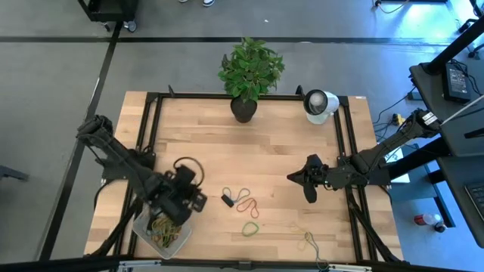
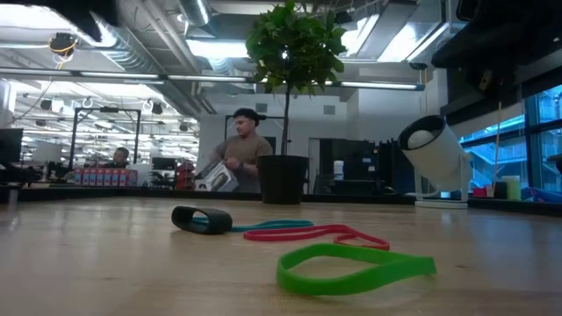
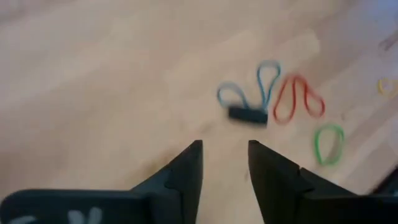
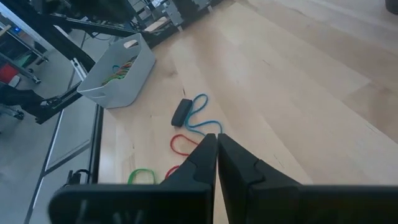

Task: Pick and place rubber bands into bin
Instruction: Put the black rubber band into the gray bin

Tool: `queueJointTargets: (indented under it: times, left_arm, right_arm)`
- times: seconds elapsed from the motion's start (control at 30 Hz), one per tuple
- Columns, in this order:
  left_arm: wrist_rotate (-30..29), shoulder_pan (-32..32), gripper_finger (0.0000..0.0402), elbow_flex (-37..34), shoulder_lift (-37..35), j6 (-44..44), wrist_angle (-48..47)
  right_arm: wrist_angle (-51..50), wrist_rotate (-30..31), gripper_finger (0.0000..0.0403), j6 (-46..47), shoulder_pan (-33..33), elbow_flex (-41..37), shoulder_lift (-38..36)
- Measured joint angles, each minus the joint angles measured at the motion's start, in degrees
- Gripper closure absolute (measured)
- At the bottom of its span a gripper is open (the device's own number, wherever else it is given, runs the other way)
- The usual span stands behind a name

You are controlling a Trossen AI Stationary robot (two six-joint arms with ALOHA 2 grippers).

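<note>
Left gripper (image 1: 184, 198) hangs over the front-left part of the tabletop (image 1: 280, 162), right at the bin (image 1: 162, 233), which sits in the front-left corner. Its two dark fingers (image 3: 186, 171) stand apart with a clear gap, and nothing is between them. Inside the bin lies a tangle of rubber bands (image 1: 163, 229), green and yellowish ones showing through from above, reddish and green ones visible from the right wrist view.

More bands wait on the wood near the front edge, around the middle. There's a blue band (image 3: 252, 93) looped through a small black block (image 3: 248, 114), a red band (image 3: 297, 101) just beside it, and a green band (image 1: 251, 227) a little nearer the front edge. A thin yellowish band (image 1: 310, 241) lies farther along, toward the front-right corner.

Right gripper (image 1: 292, 178) waits over the right half of the tabletop, well apart from the bands, fingers pressed together and carrying nothing.

At the back edge stand a potted plant (image 1: 248, 73) and a white round device (image 1: 321, 104). Beyond the table, a person (image 2: 239, 156) shows in the room.
</note>
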Motion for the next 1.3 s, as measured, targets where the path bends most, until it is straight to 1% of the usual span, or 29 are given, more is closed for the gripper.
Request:
queueJointTargets:
  times: [0.1, 0.23, 0.3, 0.43, 0.53, 0.63, 0.73, 0.8, 0.9, 0.97, 1.1, 1.2, 1.3]
  left_arm:
    - [-0.31, 4.47, 0.0307, 0.0, 0.69, 9.39, 3.82]
    - [1.11, 9.35, 0.0364, 0.0, 0.98, 24.71, 11.65]
    - [0.92, 11.02, 0.039, 0.0, 0.98, 31.41, 15.27]
    - [0.18, 13.14, 0.0397, 0.0, 0.98, 42.51, 18.82]
    - [2.06, 14.25, 0.04, 0.0, 0.98, 49.08, 18.01]
    - [5.9, 15.19, 0.04, -0.92, 0.98, 55.64, 18.23]
    - [8.91, 15.81, 0.0401, -3.37, 0.83, 60.34, 18.31]
    - [10.25, 16.38, 0.04, -5.53, 0.68, 62.06, 18.23]
    - [12.18, 16.99, 0.04, -9.84, -1.53, 64.68, 19.07]
    - [13.32, 17.56, 0.04, -13.24, -4.1, 67.05, 22.05]
    - [14.02, 19.46, 0.04, -20.38, -11.81, 71.16, 26.9]
    - [14.93, 21.56, 0.04, -25.8, -18.46, 74.4, 30.13]
    - [17.37, 23.85, 0.04, -30.68, -25.01, 77.93, 33.02]
  right_arm:
    - [-0.03, 0.0, 0.0384, 0.17, 0.0, 0.0, 0.0]
    - [-0.05, 0.0, 0.0384, 0.67, 0.0, 0.0, 0.0]
    - [-0.06, 0.05, 0.0388, 1.58, 0.0, 0.0, 0.0]
    - [-0.3, 0.31, 0.0398, 1.9, 0.4, 0.44, 0.57]
    - [-0.36, 0.92, 0.04, 1.52, 1.09, 3.2, 3.39]
    - [-0.82, 3.27, 0.04, 0.0, 1.3, 7.94, 8.94]
    - [-3.6, 3.56, 0.0401, -1.15, 1.25, 14.2, 15.74]
    - [-7.06, 3.56, 0.0401, -0.82, 1.0, 18.73, 20.16]
    - [-13.29, 2.81, 0.0401, 1.38, 0.7, 26.38, 27.15]
    - [-18.14, 1.51, 0.0401, 2.53, 0.41, 31.81, 31.57]
    - [-26.88, -0.95, 0.0401, 3.93, -0.47, 41.42, 40.09]
    - [-30.16, -1.44, 0.0401, 3.42, -1.39, 47.55, 45.73]
    - [-29.93, -1.46, 0.0397, 2.93, -2.84, 52.42, 51.15]
